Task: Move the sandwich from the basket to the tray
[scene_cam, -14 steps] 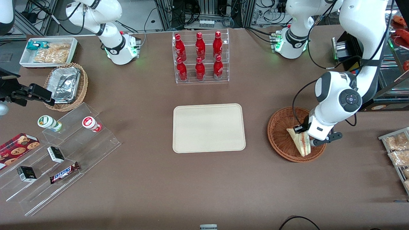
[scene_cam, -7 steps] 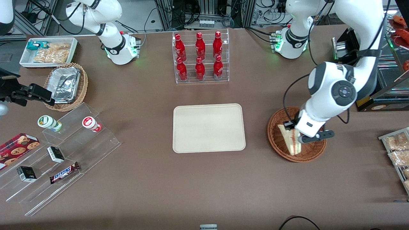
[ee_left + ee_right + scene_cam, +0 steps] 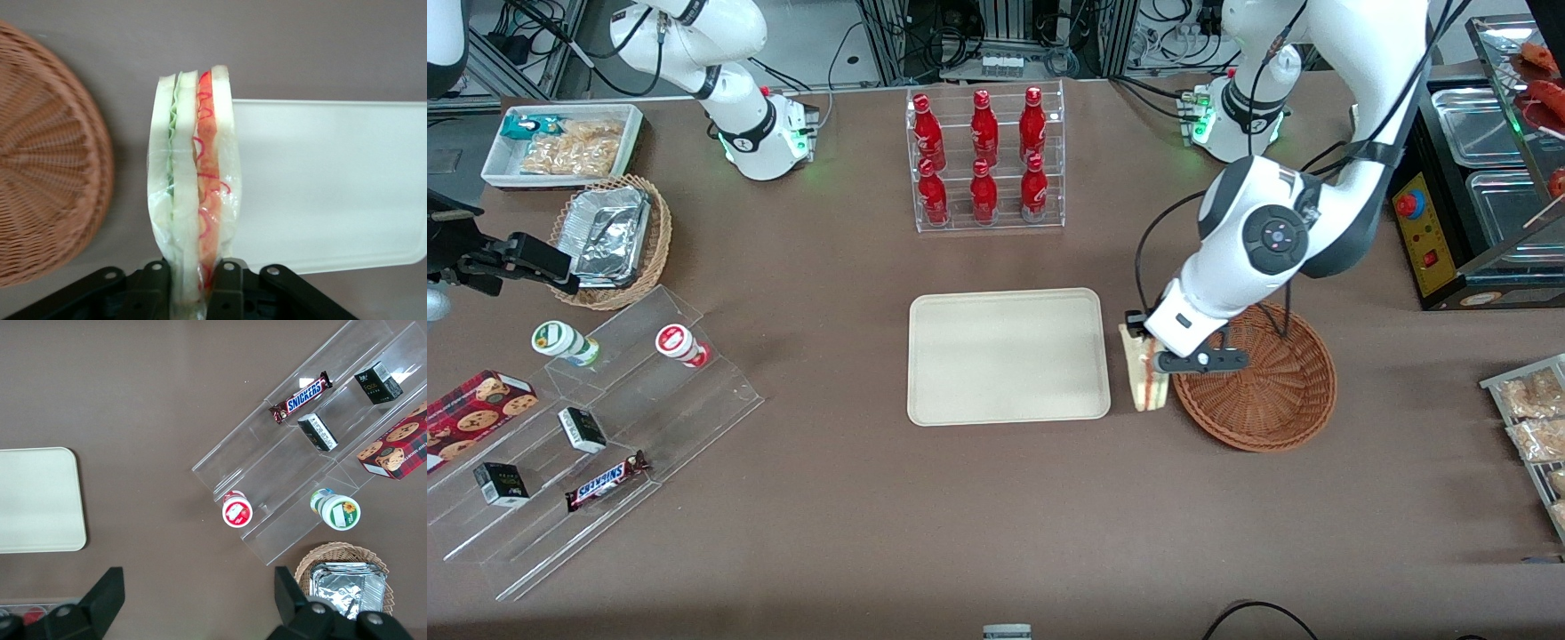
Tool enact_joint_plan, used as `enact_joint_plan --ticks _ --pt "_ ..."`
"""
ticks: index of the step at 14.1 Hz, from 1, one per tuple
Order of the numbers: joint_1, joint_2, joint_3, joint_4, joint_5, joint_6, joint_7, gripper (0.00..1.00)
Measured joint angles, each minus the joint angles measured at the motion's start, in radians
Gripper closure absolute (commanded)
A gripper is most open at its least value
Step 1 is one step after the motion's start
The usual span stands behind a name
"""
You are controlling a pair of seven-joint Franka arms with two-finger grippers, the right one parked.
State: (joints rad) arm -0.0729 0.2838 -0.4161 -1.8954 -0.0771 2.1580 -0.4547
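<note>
The sandwich (image 3: pixel 1147 384) (image 3: pixel 193 173), a wrapped white-bread wedge with a red and green filling stripe, hangs in the air over the bare table strip between the basket (image 3: pixel 1272 391) and the tray (image 3: pixel 1009 356). My left gripper (image 3: pixel 1149 354) (image 3: pixel 195 280) is shut on the sandwich's narrow end, one black finger on each bread face. The reddish-brown wicker basket (image 3: pixel 47 173) holds nothing I can see. The cream tray (image 3: pixel 333 180) lies flat with nothing on it, its edge right beside the sandwich.
A clear rack of red bottles (image 3: pixel 985 158) stands farther from the front camera than the tray. Toward the parked arm's end sit a tan basket with foil containers (image 3: pixel 612 238), a white bin (image 3: pixel 562 144) and clear tiered shelves (image 3: pixel 596 436). Snack packets (image 3: pixel 1534 418) lie at the working arm's end.
My gripper has lifted the sandwich out of the basket and carried it sideways toward the tray, leaving the basket bare.
</note>
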Motion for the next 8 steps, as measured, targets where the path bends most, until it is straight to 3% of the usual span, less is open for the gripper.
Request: enact_joint_plan --ticks 8 --pt "-0.156 0.129 -0.003 0.095 -0.004 0.026 -0.064 0.85"
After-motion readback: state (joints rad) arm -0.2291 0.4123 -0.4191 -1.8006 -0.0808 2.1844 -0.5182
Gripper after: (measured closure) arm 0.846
